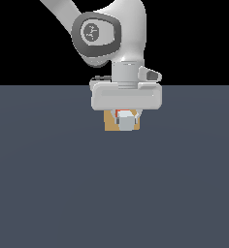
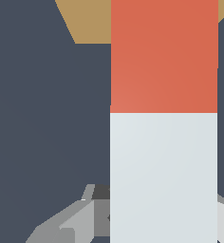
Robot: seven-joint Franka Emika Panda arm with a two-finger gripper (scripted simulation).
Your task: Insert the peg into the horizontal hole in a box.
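above dark slate floor (image 1: 53, 184), black backdrop; claw (image 1: 126, 116) gripping peg (image 2: 163, 118) before box (image 1: 109, 123)

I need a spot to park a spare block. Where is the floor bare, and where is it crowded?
In the exterior view, the dark grey floor lies bare on both sides of the box and across the whole near stretch below it. It is crowded only at the centre, where the claw holds the peg directly in front of the box.
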